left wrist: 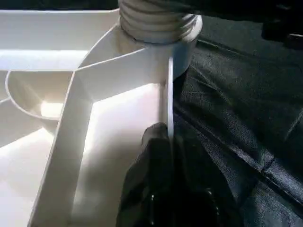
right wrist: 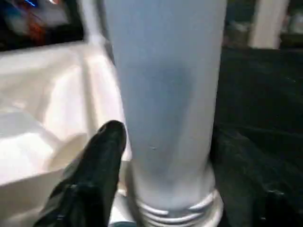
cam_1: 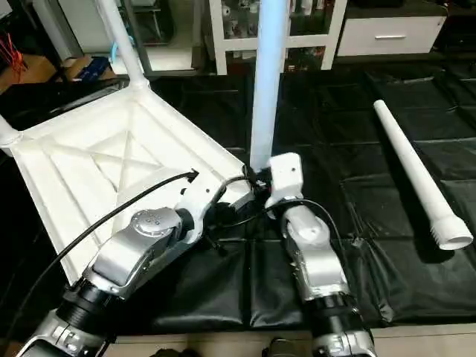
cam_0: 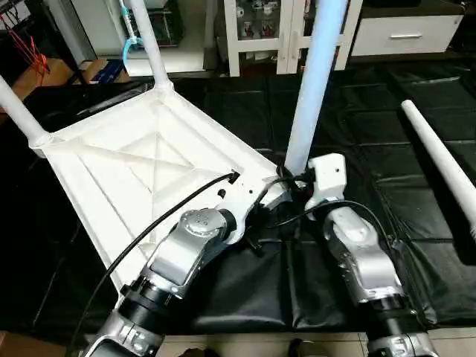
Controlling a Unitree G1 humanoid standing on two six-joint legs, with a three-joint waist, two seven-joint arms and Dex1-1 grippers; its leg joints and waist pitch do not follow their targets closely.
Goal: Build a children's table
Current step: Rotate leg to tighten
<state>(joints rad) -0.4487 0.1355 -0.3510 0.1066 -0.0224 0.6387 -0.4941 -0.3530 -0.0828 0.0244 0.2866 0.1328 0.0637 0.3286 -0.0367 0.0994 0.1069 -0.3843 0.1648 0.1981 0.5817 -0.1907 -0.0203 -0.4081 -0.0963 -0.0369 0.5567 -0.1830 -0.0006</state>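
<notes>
Starting on your left, the tabletop (cam_0: 141, 171) lies upside down on the black mat (cam_0: 387, 149), its ribbed underside facing up. Two legs already stand in its far corners: one at the far left corner (cam_0: 18, 111) and one at the far corner (cam_0: 149, 41) toward the shelves.

Your left gripper (left wrist: 163, 142) reaches in over the near part of the tabletop. In the left wrist view its black fingers (left wrist: 154, 165) are pressed together on the thin upright rim of the tabletop, just below the near right corner socket (left wrist: 156, 56), pinching that edge.

Next comes the third leg (cam_0: 316, 82), standing upright in that same near right corner socket; its threaded base shows seated at the socket's mouth in both wrist views.

Your right gripper (cam_0: 294, 178) sits at the foot of this leg. One black finger (right wrist: 102, 156) lies against the side of the leg near its base. The other finger is hidden behind the leg, so you cannot tell whether the gripper is clamped on the leg or standing loosely around it.

Farthest to your right, the fourth leg (cam_1: 416, 171) lies flat on the mat, well apart from the tabletop, with its open threaded end toward you.
</notes>
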